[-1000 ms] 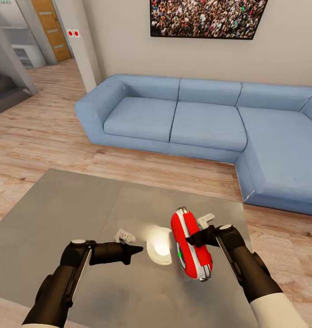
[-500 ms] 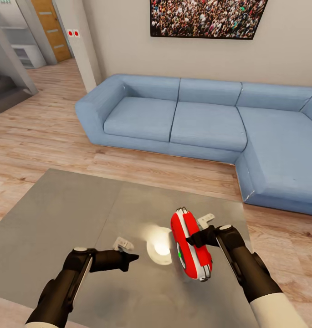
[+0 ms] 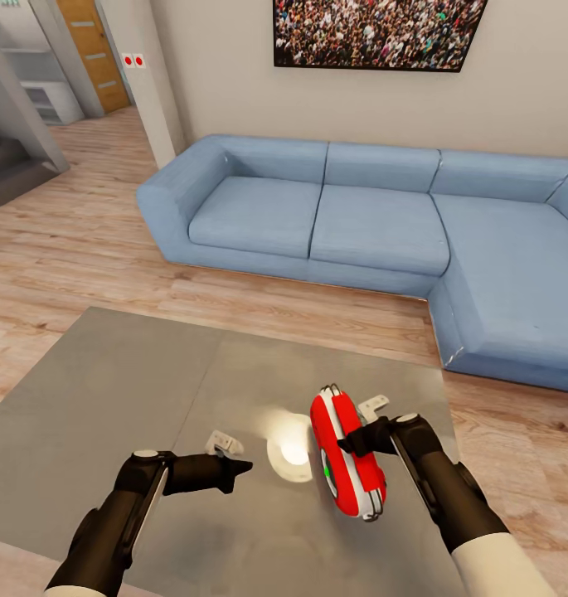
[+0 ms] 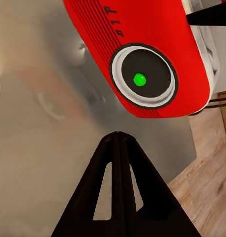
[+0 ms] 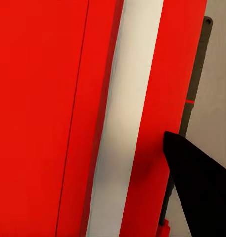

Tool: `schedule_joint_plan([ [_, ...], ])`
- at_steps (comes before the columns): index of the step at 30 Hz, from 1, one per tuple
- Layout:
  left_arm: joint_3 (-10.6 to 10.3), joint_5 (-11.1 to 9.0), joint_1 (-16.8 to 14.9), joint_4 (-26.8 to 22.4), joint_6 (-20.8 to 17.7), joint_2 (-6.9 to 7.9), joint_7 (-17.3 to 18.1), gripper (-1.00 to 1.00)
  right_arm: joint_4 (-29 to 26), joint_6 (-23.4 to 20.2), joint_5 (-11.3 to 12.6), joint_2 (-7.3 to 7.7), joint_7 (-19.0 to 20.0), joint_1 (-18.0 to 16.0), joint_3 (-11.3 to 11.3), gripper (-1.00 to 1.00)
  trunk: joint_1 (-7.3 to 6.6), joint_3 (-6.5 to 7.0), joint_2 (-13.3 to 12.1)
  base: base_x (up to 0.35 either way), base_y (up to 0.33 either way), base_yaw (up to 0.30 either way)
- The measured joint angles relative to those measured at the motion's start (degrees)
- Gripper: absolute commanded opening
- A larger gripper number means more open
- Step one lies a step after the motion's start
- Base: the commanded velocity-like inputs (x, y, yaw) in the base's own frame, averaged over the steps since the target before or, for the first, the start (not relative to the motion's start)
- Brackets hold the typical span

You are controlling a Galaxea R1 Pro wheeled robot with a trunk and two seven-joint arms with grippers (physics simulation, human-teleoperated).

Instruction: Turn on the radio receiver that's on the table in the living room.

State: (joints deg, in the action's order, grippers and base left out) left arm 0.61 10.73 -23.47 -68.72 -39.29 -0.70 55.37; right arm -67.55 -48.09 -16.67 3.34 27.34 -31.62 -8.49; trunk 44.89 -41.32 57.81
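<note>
The red radio receiver [image 3: 347,457] with white stripe trim stands on edge just above the glossy grey table [image 3: 109,390], with my right gripper [image 3: 356,439] shut on its rim. The right wrist view is close up on the radio's red and white side [image 5: 53,118], with one black finger [image 5: 202,182] against it. My left gripper [image 3: 244,469] is shut and points at the radio from the left, a short gap away. In the left wrist view the shut gripper [image 4: 117,136] aims just below the round dial [image 4: 144,79] with its green light.
A blue L-shaped sofa [image 3: 358,224] stands beyond the table across a strip of wood floor [image 3: 84,249]. The crowd picture [image 3: 375,33] hangs above it. A lamp's bright reflection [image 3: 290,448] sits on the tabletop between my grippers. A doorway [image 3: 93,50] is at the far left.
My left gripper has drawn back a little from the radio, down and to the left. The right gripper has lowered and tilted the radio slightly.
</note>
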Motion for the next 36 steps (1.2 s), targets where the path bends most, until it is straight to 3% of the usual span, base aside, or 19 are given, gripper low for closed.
schedule_joint_plan([
  [12,0.00,0.07,0.00,-0.01,0.00,-0.19,0.00,-1.00,0.00,1.06,0.05,0.03,0.00,0.03,0.06,-1.00,0.00,0.00,0.00,0.000,0.000,0.000],
  [36,0.00,0.09,0.00,-0.01,0.00,-0.35,0.00,-1.00,4.86,9.04,0.35,0.00,-0.19,0.03,0.06,-1.00,0.00,0.00,0.00,0.000,0.000,0.000],
])
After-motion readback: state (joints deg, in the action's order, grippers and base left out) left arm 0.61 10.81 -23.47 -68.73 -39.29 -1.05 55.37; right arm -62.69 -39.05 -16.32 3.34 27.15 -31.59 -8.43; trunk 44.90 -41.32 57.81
